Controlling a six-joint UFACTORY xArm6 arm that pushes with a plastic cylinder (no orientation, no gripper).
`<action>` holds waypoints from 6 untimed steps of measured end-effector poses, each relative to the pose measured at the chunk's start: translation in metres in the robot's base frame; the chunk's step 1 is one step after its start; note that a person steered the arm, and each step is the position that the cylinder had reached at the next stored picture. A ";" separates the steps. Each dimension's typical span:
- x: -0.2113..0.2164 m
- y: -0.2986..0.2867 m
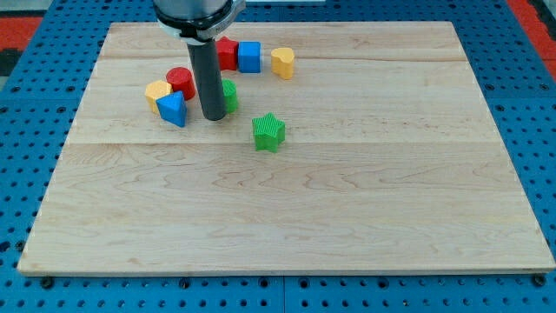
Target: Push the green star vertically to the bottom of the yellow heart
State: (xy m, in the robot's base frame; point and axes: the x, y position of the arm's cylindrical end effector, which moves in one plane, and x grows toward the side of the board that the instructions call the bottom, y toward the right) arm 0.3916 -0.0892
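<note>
Green star (268, 132) sits on the pale wooden board (287, 217) (blue pegboard (17, 156) around), my tip (214, 116) gripperless, left of it.

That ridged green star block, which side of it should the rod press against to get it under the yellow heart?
There is no gripping here, only pushing. My tip sits to the view's left of the green star block. The yellow heart block lies above it, slightly right. Probably nudge the star's left side, low on its ridged wall, pushing rightward.

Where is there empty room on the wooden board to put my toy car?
The whole stretch below the green star block, down to the wooden board's bottom edge, is bare, and so is the view's right side past the yellow heart block. The top left is crowded around my tip.
</note>
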 end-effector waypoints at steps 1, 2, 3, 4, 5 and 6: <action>0.007 0.031; 0.006 0.122; 0.051 0.168; 0.084 0.122; 0.049 0.096; 0.054 0.107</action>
